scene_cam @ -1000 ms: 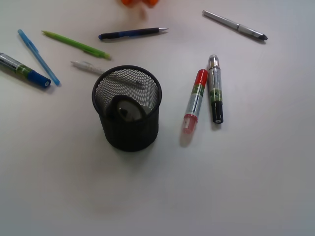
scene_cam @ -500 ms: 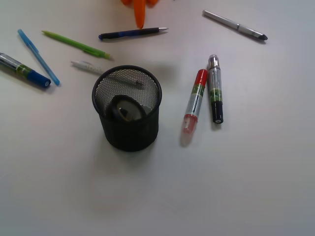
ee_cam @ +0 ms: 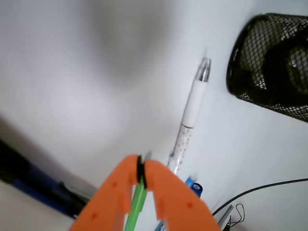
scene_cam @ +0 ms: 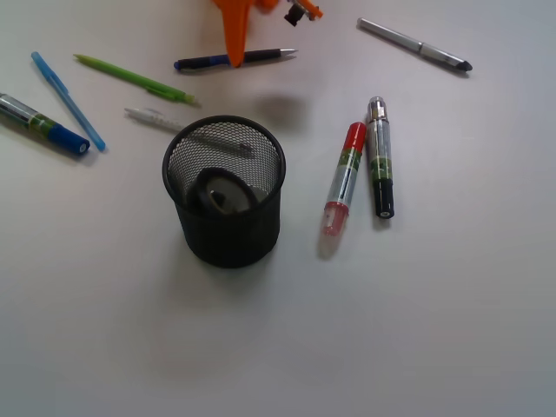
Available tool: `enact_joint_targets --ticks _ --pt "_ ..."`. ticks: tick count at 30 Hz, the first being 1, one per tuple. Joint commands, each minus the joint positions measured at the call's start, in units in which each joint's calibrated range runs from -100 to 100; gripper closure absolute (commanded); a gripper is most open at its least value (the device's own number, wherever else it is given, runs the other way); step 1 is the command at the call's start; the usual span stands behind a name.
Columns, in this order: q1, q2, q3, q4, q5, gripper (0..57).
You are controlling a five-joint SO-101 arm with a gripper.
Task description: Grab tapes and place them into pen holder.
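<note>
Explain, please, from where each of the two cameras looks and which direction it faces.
Front: sits high above the white table, looking steeply down at the pen holder with a dark tape roll inside, pens around it; the orange pincer enters at the top edge.
Wrist: rides on the arm behind the pincer, looking along its closed tips at the table; a white pen lies ahead.
Shared: pen holder, white pen, pincer.

Scattered pens: a red marker (scene_cam: 344, 178) beside a black marker (scene_cam: 379, 156), touching.
</note>
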Motion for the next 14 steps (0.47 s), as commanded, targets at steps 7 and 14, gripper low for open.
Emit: enact_joint_targets --ticks 7,14 --pt "-2.3 -0.5 -3.6 6.7 -0.1 57.2" --pt "-2.3 -0.5 -3.6 6.9 -0.1 57.2"
